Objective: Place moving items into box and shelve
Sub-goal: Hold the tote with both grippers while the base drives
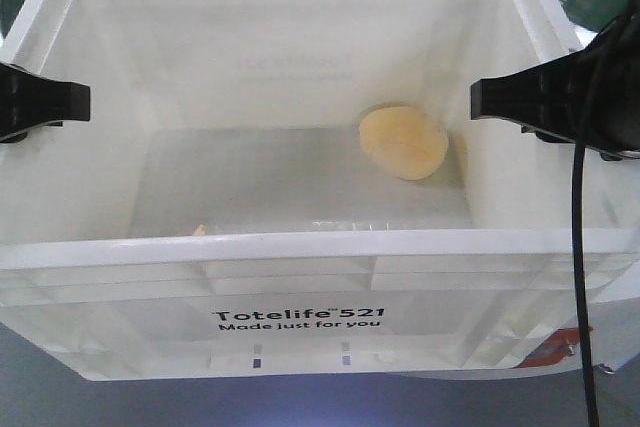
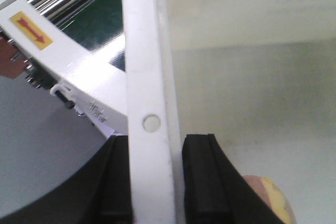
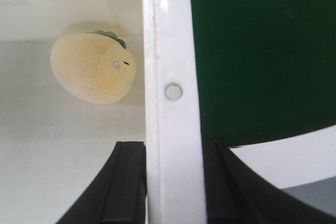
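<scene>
The left gripper and the right gripper were clamped on opposite side rims of the box. The yellow-orange plush toy was located inside the box, near its right wall. For shelving, both sides were to be raised evenly and the box kept level.

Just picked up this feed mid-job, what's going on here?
Both arms are holding the white tote by its side rims: the left gripper is clamped on the left rim, the right gripper on the right. A yellow plush toy lies inside near the right wall, and a second toy peeks out by the near wall.
</scene>
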